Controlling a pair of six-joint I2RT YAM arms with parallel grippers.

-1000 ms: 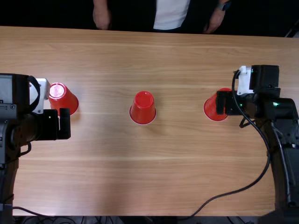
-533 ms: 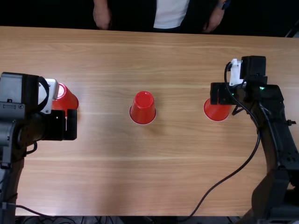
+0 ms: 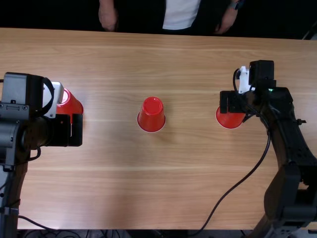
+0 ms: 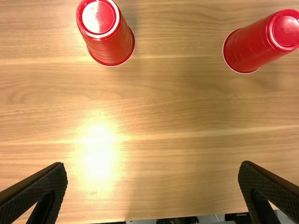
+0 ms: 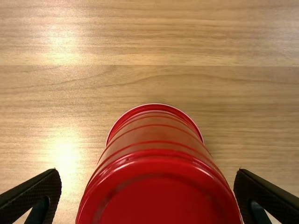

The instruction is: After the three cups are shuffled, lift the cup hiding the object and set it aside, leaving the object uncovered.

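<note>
Three red cups stand upside down in a row across the wooden table. The left cup (image 3: 69,102) (image 4: 103,30) is partly under my left arm. The middle cup (image 3: 151,115) (image 4: 259,42) stands alone. My left gripper (image 3: 73,130) (image 4: 150,168) hangs open high above bare wood, nearer the table's front edge than these two cups. My right gripper (image 3: 232,103) (image 5: 147,173) is open just above the right cup (image 3: 229,120) (image 5: 156,154), one finger on each side of its upturned base, without touching it. No hidden object can be seen.
The right arm's black cable (image 3: 247,184) loops over the table's near right part. The table's front edge (image 4: 187,218) lies well away from my left gripper. Bare wood (image 3: 148,59) stretches behind the cups and between them.
My right arm has swung left and farther in, bringing its gripper over the right cup. The left arm has shifted slightly forward and right. The cups have not moved.
</note>
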